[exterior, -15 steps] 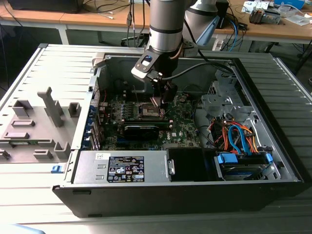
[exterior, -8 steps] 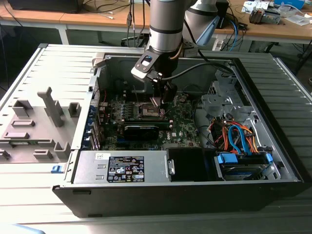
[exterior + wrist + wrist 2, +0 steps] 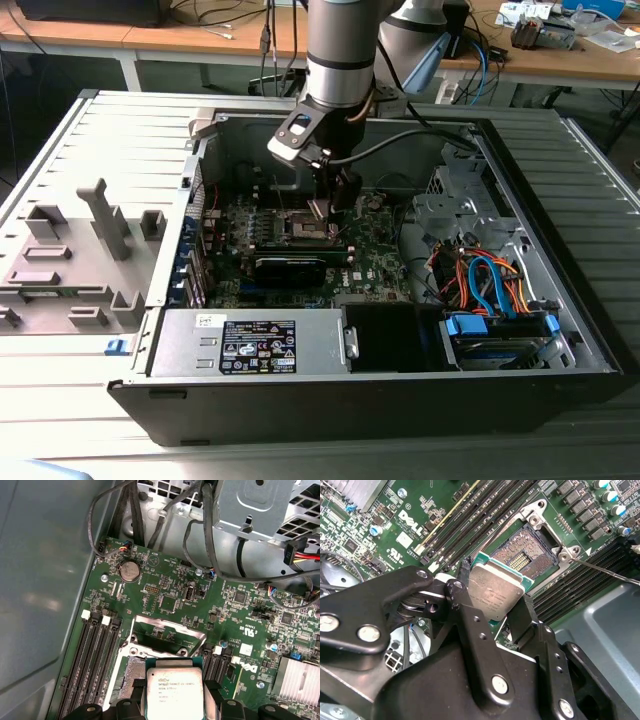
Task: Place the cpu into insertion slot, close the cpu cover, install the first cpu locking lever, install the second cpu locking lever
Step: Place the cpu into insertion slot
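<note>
Silvery cpu [image 3: 495, 592] tilted above open insertion slot [image 3: 520, 555], cpu cover [image 3: 170, 626] raised

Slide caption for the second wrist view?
Gripper grips the cpu over the open insertion slot on the green motherboard.

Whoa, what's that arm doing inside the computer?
The robot's hand grips the cpu by its edges and holds it over the open insertion slot on the green motherboard. The cpu does not look seated yet, and the cpu cover stands raised at the slot's edge.
</note>
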Tool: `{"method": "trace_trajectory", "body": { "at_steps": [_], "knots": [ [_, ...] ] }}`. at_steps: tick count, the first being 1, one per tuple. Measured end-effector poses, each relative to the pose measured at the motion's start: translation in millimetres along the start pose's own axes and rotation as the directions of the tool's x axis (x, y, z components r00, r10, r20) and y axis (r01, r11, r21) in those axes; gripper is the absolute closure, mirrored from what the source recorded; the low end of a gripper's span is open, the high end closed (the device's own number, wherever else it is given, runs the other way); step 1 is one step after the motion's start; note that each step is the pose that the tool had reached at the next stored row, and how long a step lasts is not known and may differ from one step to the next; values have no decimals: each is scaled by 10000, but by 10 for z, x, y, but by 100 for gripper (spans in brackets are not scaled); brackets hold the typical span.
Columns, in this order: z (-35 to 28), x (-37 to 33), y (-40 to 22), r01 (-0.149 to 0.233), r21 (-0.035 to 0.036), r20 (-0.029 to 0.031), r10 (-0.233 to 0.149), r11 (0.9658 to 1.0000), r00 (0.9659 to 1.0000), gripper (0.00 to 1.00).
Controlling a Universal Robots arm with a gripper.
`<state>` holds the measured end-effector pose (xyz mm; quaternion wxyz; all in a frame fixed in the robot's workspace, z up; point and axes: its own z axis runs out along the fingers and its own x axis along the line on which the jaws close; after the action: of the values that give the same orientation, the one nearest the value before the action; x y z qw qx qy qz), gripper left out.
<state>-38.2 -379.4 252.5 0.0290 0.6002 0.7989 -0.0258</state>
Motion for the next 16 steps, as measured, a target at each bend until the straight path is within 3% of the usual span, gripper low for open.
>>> {"method": "trace_trajectory", "body": {
  "at_steps": [16],
  "knots": [
    [1,0,0,-104,9,0,104,9999,9999,45]
  ]
}}
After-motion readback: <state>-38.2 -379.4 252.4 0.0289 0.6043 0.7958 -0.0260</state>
